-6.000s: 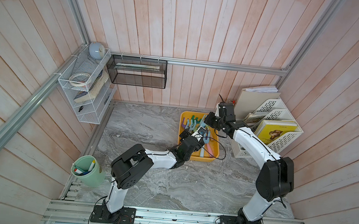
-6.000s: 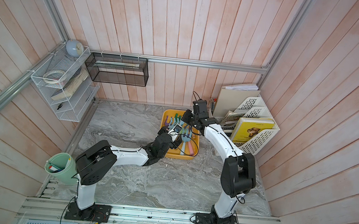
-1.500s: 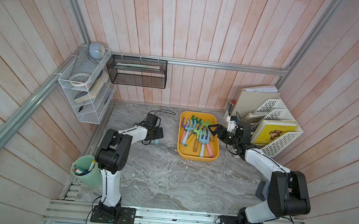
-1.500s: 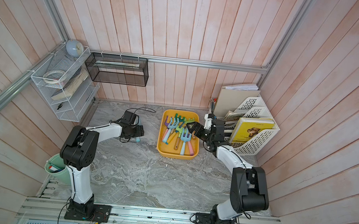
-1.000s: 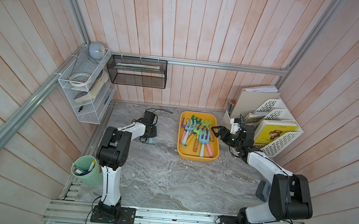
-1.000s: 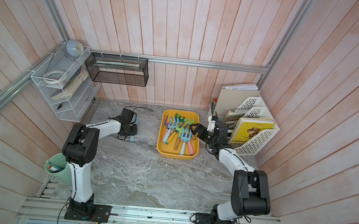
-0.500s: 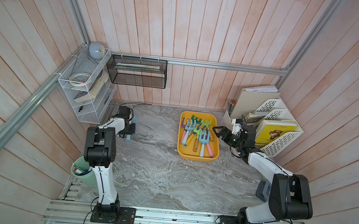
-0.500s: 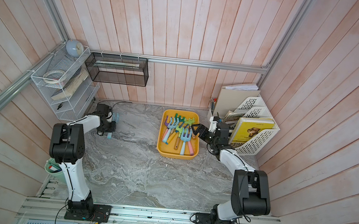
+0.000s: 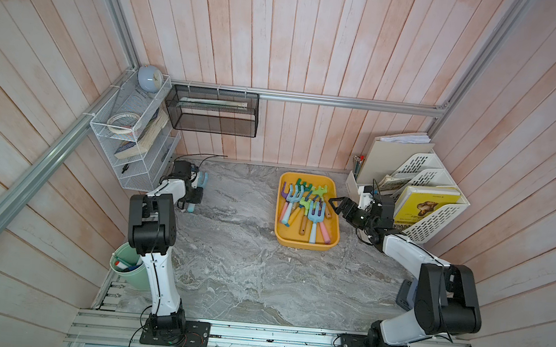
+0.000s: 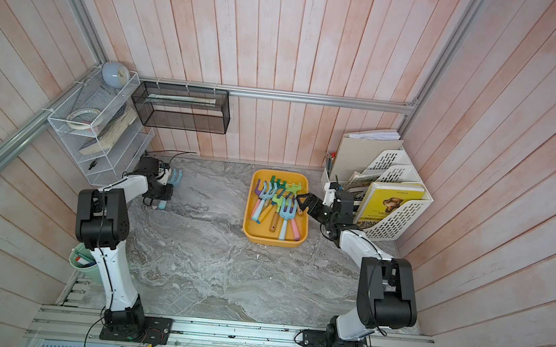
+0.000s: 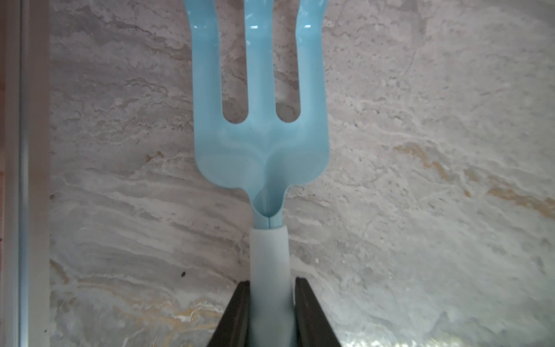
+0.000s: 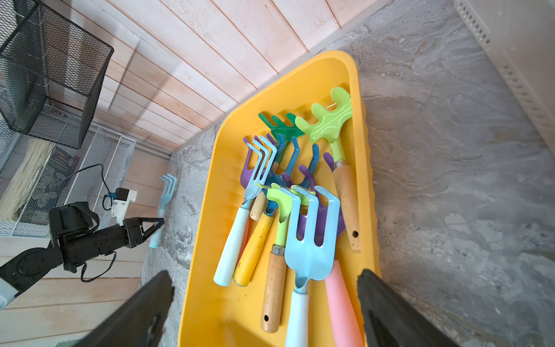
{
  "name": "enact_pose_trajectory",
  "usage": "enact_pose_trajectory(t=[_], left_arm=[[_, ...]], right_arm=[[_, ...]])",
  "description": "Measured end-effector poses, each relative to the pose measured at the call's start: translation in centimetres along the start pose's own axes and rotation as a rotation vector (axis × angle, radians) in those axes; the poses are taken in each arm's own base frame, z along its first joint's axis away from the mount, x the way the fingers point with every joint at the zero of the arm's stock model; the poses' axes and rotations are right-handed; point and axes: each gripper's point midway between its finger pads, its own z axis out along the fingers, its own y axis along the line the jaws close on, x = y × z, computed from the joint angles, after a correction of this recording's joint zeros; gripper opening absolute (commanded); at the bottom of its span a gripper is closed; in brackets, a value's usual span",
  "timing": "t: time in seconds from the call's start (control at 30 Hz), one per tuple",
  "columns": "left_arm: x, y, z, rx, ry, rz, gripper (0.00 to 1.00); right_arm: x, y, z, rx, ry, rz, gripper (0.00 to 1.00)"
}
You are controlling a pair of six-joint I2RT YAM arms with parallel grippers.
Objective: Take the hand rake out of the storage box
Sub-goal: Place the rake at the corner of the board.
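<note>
Grey marble tabletop [image 9: 241, 276] in both top views: my left gripper [image 9: 194, 196] is clamped on the pale blue hand rake [image 9: 201, 179], well apart from the storage box [image 9: 304, 244]. My right gripper [image 9: 334, 205] is spread wide just beside the box.

Left wrist: the jaws pinch the hand rake [image 11: 261, 150] by its handle.

Right wrist: other rakes [image 12: 312, 240] lie in the storage box [image 12: 354, 69].

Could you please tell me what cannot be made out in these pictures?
End of the held rake handle: left wrist view, cut off by the frame edge past the left gripper.
The purple rake in the box: right wrist view, mostly under a blue rake.
Contents of the cup: top view, too small, partly behind the left arm.
</note>
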Motion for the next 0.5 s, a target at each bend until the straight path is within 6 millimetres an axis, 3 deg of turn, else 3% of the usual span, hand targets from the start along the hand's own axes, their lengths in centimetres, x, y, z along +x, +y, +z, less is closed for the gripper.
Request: enact_pose_trajectory(t=[0.07,0.1,0.17,0.33,0.37,0.5], left_arm=[[0.2,0.0,0.5,0.002,0.009,0.0,0.16],[0.1,0.0,0.4,0.002,0.006,0.0,0.25],[0.0,0.0,0.4,0.002,0.005,0.0,0.58],[0.4,-0.1,0.4,0.004,0.019,-0.027,0.81],[0.4,-0.2,0.3,0.001,0.022,-0.03,0.97],[-0.2,-1.0,-1.0,-0.028,0.0,-0.051,1.0]], right_arm=[[0.0,0.0,0.0,0.0,0.0,0.0,0.98],[0.0,0.0,0.0,0.0,0.0,0.0,0.98],[0.0,0.0,0.0,0.0,0.0,-0.001,0.98],[0.0,0.0,0.0,0.0,0.0,-0.001,0.98],[0.0,0.0,0.0,0.0,-0.001,-0.001,0.98],[-0.1,0.2,0.0,-0.007,-0.007,-0.007,0.98]])
